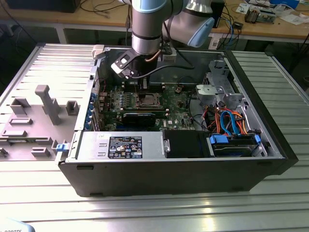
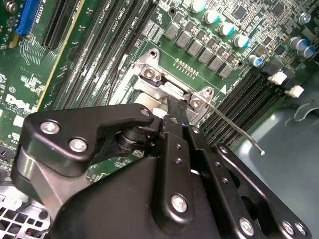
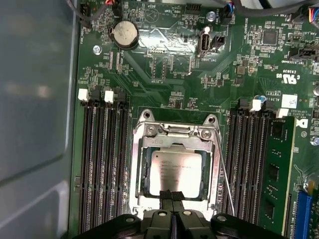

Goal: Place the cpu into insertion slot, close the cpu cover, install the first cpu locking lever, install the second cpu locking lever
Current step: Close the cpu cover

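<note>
Plainly the cpu (image 3: pixel 177 167) lies flat in the insertion slot (image 3: pixel 146 174), framed by the cpu cover (image 3: pixel 135 174), directly ahead of the fingers (image 3: pixel 168 201). These are pressed together on nothing, at the cover's near edge. A thin locking lever (image 3: pixel 223 174) runs lengthwise just beside them.

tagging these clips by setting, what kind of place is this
Likely a robotics lab or workshop: an open computer case on a slatted metal table, a cable-strewn wooden bench behind.

One cpu (image 3: pixel 177 172), one cpu cover (image 3: pixel 174 135), one coin battery (image 3: pixel 123 34), one memory module (image 3: pixel 279 174).
</note>
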You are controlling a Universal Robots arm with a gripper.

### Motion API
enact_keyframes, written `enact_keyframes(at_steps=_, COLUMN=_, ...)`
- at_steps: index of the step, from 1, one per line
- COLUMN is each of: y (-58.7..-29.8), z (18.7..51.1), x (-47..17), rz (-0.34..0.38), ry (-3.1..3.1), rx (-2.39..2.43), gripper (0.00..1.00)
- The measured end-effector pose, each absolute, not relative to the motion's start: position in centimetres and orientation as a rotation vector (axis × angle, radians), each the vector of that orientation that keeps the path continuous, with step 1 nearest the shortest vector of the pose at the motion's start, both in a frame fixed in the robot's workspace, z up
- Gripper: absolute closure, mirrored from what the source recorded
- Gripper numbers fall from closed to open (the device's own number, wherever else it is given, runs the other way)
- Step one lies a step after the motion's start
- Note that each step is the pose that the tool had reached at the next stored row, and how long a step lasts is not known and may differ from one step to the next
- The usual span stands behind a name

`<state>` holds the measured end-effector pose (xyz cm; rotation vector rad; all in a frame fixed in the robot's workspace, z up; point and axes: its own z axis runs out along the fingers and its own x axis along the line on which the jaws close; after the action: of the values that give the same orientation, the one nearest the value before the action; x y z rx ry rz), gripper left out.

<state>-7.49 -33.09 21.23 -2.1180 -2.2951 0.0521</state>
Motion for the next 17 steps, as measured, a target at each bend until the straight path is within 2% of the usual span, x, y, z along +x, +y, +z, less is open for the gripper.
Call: enact_keyframes(at_steps=17, y=-33.08, z=20.76, x=-8.06, rz=0.053, ry=-2.326, rx=-2.085, gripper=0.89)
